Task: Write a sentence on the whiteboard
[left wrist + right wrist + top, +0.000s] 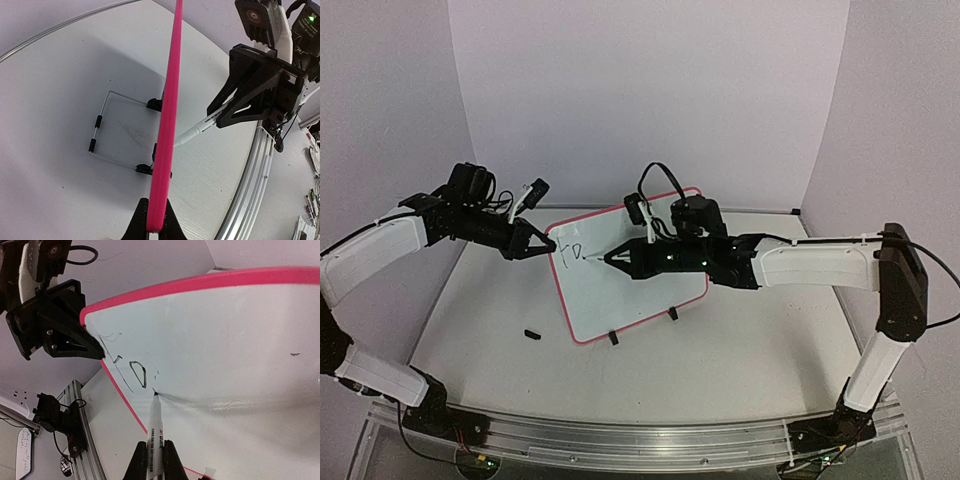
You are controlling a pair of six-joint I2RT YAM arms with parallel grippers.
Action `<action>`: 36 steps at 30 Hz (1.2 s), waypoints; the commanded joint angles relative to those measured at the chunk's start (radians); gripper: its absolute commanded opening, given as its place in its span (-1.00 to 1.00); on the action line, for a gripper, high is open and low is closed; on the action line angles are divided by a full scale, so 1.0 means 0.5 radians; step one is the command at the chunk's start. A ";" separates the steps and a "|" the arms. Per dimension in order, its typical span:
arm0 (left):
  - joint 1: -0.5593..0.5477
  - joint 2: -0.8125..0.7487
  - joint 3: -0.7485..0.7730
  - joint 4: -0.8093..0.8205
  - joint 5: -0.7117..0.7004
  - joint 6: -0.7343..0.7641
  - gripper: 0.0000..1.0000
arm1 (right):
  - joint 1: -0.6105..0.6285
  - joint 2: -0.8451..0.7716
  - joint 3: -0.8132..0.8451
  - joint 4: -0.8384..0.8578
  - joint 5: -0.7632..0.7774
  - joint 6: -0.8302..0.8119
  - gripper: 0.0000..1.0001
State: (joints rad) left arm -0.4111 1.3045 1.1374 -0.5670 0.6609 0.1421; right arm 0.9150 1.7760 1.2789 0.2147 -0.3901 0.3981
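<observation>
The whiteboard (635,275) stands tilted on its black clip feet in mid-table, pink-framed, with a few black strokes near its upper left corner (137,372). My left gripper (546,244) is shut on the board's left edge; in the left wrist view the pink frame (167,125) runs edge-on up from between its fingertips (155,227). My right gripper (613,259) is shut on a white marker (155,440). The marker's black tip touches the board just right of the written marks. From the left wrist the marker (197,131) shows beyond the frame.
A small black marker cap (531,334) lies on the table, left of the board's lower corner. The board's wire stand (102,130) rests on the table behind it. Metal rails (620,440) line the near edge.
</observation>
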 commanded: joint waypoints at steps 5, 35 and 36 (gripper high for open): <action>-0.002 -0.018 -0.012 0.016 -0.059 0.072 -1.00 | -0.010 -0.049 0.011 0.059 0.060 -0.001 -1.00; 0.000 -0.028 -0.013 0.014 -0.061 0.075 -1.00 | -0.008 -0.082 0.098 0.221 0.097 0.025 -1.00; 0.000 -0.028 -0.014 0.014 -0.061 0.075 -1.00 | -0.009 -0.082 0.101 0.224 0.099 0.025 -1.00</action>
State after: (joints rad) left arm -0.4110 1.3045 1.1374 -0.5667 0.6606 0.1421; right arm 0.9150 1.7760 1.2831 0.2702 -0.3732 0.4031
